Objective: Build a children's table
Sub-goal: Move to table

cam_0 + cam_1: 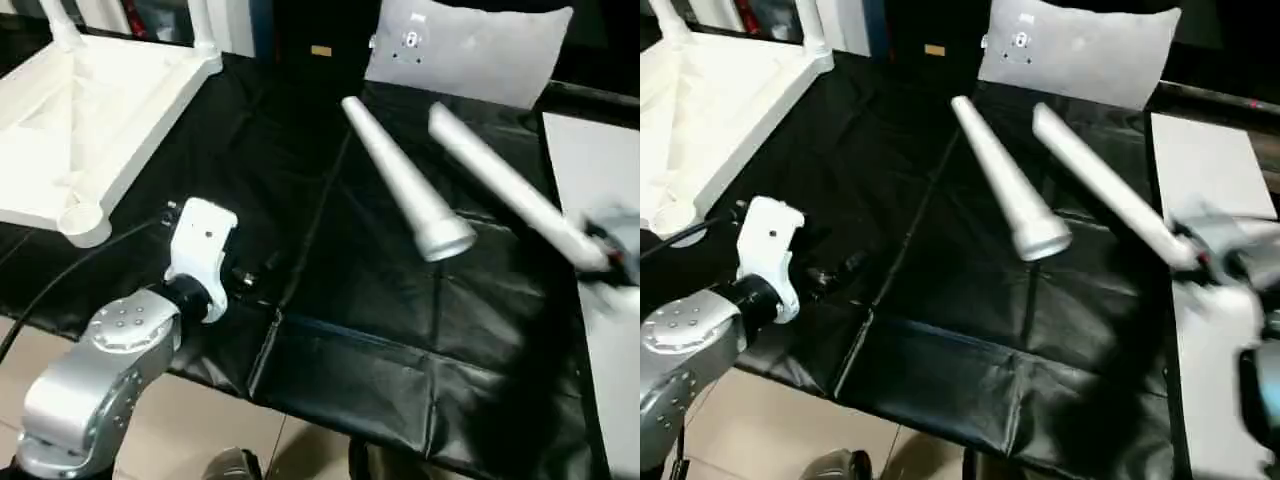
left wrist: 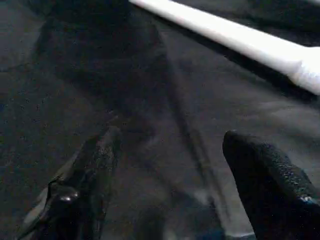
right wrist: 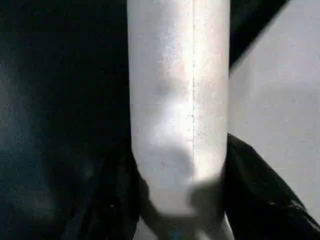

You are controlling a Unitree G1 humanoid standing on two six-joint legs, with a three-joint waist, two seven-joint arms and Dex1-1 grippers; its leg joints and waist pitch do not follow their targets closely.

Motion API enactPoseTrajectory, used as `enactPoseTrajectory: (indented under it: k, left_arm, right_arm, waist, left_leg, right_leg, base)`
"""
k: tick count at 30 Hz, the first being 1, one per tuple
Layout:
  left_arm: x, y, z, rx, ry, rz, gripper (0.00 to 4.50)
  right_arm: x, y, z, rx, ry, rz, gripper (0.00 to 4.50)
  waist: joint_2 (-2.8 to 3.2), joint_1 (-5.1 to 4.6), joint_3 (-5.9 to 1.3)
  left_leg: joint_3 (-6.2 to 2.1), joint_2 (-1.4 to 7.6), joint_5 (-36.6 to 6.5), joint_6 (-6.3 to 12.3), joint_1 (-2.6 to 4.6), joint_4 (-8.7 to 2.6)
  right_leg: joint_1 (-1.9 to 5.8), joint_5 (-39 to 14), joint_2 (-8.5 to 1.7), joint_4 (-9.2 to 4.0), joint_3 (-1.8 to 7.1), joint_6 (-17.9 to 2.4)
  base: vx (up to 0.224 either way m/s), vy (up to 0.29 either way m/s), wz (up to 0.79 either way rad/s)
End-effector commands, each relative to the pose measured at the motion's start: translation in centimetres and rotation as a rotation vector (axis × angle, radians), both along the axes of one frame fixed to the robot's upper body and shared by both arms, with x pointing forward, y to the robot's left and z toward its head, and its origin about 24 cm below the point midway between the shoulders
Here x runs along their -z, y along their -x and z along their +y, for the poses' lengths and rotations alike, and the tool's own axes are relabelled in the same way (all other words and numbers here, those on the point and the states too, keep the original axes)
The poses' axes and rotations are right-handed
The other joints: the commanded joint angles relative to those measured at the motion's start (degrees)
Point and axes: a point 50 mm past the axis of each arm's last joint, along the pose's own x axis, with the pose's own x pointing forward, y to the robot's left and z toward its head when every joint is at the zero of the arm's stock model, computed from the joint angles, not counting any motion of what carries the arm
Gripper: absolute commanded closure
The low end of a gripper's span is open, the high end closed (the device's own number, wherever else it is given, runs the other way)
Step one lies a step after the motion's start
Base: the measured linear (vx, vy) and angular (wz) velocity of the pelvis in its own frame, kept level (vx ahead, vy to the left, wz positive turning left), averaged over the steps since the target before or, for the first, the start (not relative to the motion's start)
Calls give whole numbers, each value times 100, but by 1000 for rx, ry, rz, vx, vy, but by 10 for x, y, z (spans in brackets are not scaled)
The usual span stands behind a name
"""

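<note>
Head cam: the table top [image 1: 90,110] sits upside down at far left, cut off by the edge. One loose leg lies on the black sheet [image 1: 330,330] and one is held up; the right gripper [image 1: 1200,255] is blurry at the end of the right leg [image 1: 1100,190]. Lots of free sheet around the middle leg [image 1: 400,180].

Left wrist cam: the left gripper [image 2: 170,185] is spread wide, holding nothing.

Right wrist cam: dark fingers [image 3: 255,185] hug the leg on both sides.

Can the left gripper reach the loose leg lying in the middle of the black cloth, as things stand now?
Probably yes. The left gripper is open over bare black cloth, and nothing lies between it and the middle leg. The other leg is at the right gripper.
</note>
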Motion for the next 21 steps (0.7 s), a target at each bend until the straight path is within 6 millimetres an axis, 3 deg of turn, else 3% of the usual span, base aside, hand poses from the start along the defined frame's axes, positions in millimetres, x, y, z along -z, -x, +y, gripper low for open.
enactPoseTrajectory:
  k: [1, 3, 6, 9, 16, 18, 19, 20, 21]
  left_arm:
    - [6, -1, 2, -33, -28, 22, 89]
    - [9, -3, 5, -63, -46, 26, 89]
    - [9, -6, 9, -99, -53, -3, 89]
    - [4, -6, 7, -92, -31, -44, 89]
    - [-3, -1, 0, -123, 12, -135, 89]
    - [-3, -1, 1, -144, 24, -140, 89]
    - [-2, -1, 2, -160, 32, -142, 89]
    - [-2, -1, 3, -172, 34, -144, 89]
    - [-2, -2, 5, -175, 28, -152, 89]
  right_arm:
    - [-9, -9, 8, 35, -89, -88, 261]
    - [-13, -18, 21, 30, -164, -150, 261]
    - [-29, -34, 52, 20, -338, -251, 261]
    - [-33, -35, 69, 30, -428, -263, 261]
    - [-34, -9, 128, -31, -515, -464, 261]
    - [-31, 4, 145, -23, -549, -520, 261]
    - [-27, 14, 153, 8, -585, -524, 261]
    - [-21, 23, 160, 41, -609, -514, 261]
    - [-15, 34, 167, 75, -619, -502, 261]
  waist:
    - [-70, 30, -385]
    - [-43, 48, -392]
    - [-51, 50, -422]
    - [-43, 88, -449]
    - [13, 297, -488]
    - [25, 305, -468]
    - [116, 321, -484]
    - [-87, 456, -436]
    - [-117, 474, -417]
  left_leg:
    - [72, 111, -935, 666, 86, -381]
    - [72, 109, -827, 678, 79, -379]
    - [66, 97, -636, 710, 57, -379]
    - [79, 108, -309, 786, 80, -363]
    - [77, 149, -67, 572, 135, -411]
    - [100, 127, -350, 437, 126, -431]
    - [391, 112, -578, 109, 375, -230]
    - [446, -88, -1245, -221, 225, -207]
    - [414, -145, -1429, -186, 195, -136]
  right_leg:
    - [346, -1438, -232, -405, 84, -1694]
    - [354, -1264, -231, -386, 85, -1714]
    - [392, -1034, -237, -361, 93, -1694]
    - [388, -611, -227, -325, 103, -1794]
    - [378, -323, -226, -293, 134, -1523]
    - [360, -704, -254, -345, 161, -1406]
    - [92, -1180, -75, -572, 397, -1116]
    - [257, -1993, -43, -558, 758, -689]
    - [308, -2380, -93, -626, 919, -600]
  base:
    - [0, 0, 0]
    - [0, 0, 0]
    - [0, 0, 0]
    - [0, 0, 0]
    - [0, 0, 0]
    - [0, 0, 0]
    - [0, 0, 0]
    - [-15, 24, -39]
    - [-15, 24, -39]
